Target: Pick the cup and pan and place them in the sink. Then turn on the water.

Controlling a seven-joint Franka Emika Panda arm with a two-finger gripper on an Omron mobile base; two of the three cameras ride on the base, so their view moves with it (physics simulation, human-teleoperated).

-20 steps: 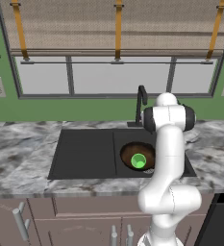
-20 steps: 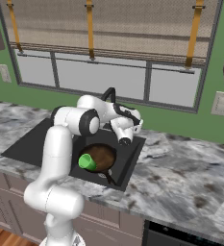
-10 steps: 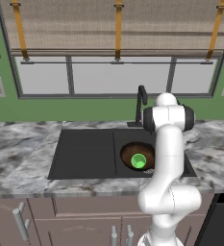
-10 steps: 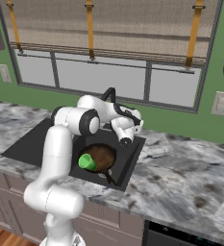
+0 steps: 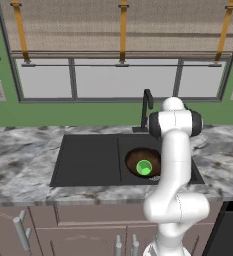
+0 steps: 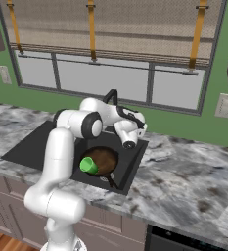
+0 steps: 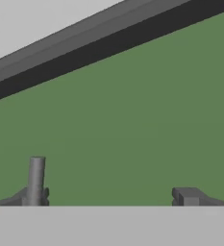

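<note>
The sink (image 5: 88,162) is lying black and wide in the grey marbled counter (image 5: 18,165), and its right basin is already holding both pieces of crockery. The pan (image 6: 102,161) is sitting flat on the basin floor, its short handle pointing toward the front rim in the right base view. The cup (image 6: 89,165) is lying tipped on its side at the pan's near edge, apparently resting on or in it — from the left base view it is showing as a green disc inside the brown round.

Compared with the pictures of a second ago, little is shifting: the arm is moving only slightly, the cup and pan are keeping their places, and the base is not driving. So the placing part is looking done, and by my reading the arm is at the start of the water step.

The gripper (image 6: 129,143) is hanging above the back right of the basin, just beside the faucet (image 5: 146,107) but not touching it as far as I can tell. Its jaws are standing wide apart with nothing between them. In the hand view the two fingertips (image 7: 35,180) are rising against the green wall and the dark window sill — no faucet part is lying between them. No water is flowing yet.
</note>
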